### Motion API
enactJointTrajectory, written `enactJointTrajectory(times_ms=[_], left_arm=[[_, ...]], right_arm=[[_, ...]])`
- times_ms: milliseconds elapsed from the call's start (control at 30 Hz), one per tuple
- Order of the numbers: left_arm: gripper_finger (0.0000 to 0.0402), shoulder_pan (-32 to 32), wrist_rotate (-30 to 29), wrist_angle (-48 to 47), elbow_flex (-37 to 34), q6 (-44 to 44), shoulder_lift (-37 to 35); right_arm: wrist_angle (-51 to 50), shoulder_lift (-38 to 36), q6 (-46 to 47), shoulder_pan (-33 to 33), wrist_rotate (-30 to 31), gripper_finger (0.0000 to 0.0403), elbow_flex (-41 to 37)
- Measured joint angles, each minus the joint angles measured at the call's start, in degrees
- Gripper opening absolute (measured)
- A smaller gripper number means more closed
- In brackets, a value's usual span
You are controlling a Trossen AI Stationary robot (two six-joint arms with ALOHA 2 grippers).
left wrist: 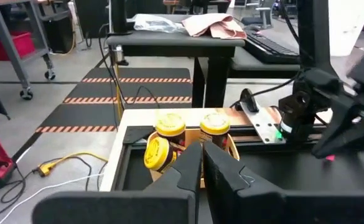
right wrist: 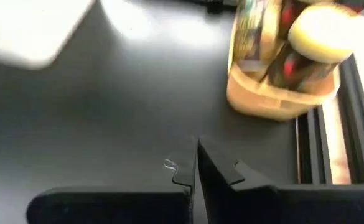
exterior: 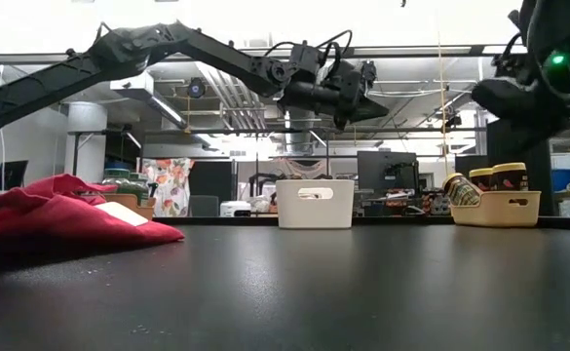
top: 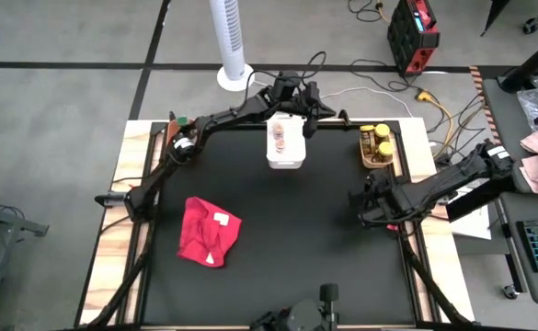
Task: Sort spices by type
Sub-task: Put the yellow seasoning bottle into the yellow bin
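Note:
Pink-lidded spice jars (top: 280,138) stand in a white bin (top: 284,162) at the table's far middle. Yellow-lidded jars (top: 376,140) (left wrist: 170,126) (right wrist: 318,32) fill a tan bin (top: 377,162) (exterior: 495,208) at the far right; one (left wrist: 156,153) lies tipped on its side. A green lid (top: 183,120) shows at the far left corner. My left gripper (top: 313,115) (exterior: 377,109) (left wrist: 201,155) hovers shut and empty above the white bin's right side. My right gripper (top: 352,199) (right wrist: 197,152) is shut and empty over bare table, near side of the tan bin.
A crumpled red cloth (top: 209,230) (exterior: 65,210) with a white tag lies on the black mat's left half. The mat between cloth and right arm is bare. Off the far edge stand a white tower fan (top: 232,41) and cables; a desk with a keyboard is to the right.

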Motion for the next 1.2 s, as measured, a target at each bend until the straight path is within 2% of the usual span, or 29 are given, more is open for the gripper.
enactJointTrajectory(times_ms=[100, 233, 333, 400, 467, 600, 800, 1000, 1100, 1200], left_arm=[[0.0000, -0.05, -0.30, -0.22, -0.02, 1.10, -1.01], [0.0000, 1.18, -0.82, -2.81, 1.84, 2.72, -2.57], [0.0000, 2.47, 5.11, -6.71, 2.36, 2.19, -2.45], [0.0000, 2.56, 10.63, -7.62, 2.24, 1.07, -2.38], [0.0000, 2.15, 12.89, -7.57, 2.23, -0.03, -3.37], [0.0000, 1.96, 13.35, -8.95, 2.39, 1.12, -8.02], [0.0000, 1.92, 12.25, -15.75, 2.34, 7.12, -15.59], [0.0000, 3.50, 11.47, -20.31, 2.38, 8.29, -22.14], [0.0000, 3.88, 10.09, -24.70, 2.29, 10.09, -24.48], [0.0000, 4.39, 9.86, -27.31, 2.23, 11.21, -26.78]], right_arm=[[0.10, 0.22, 5.22, -1.37, 7.28, 0.0009, -0.40], [-0.06, -0.83, 6.16, -5.10, 9.30, 0.0009, 1.80], [-0.20, -1.43, 1.93, -10.52, 10.46, 0.0011, 6.00], [-0.21, -1.68, -4.88, -16.37, 8.50, 0.0012, 10.05], [-0.03, -1.70, -13.95, -23.65, 3.61, 0.0012, 14.14], [0.15, -0.60, -32.11, -37.53, -5.24, 0.0012, 20.74], [0.77, 2.96, -51.44, -55.19, -11.90, 0.0012, 28.60], [2.84, 12.57, -64.96, -65.39, -15.59, 0.0013, 33.71], [2.77, 17.43, -69.13, -67.70, -15.56, 0.0019, 36.27], [2.73, 21.48, -72.42, -68.60, -15.81, 0.0042, 38.60]])
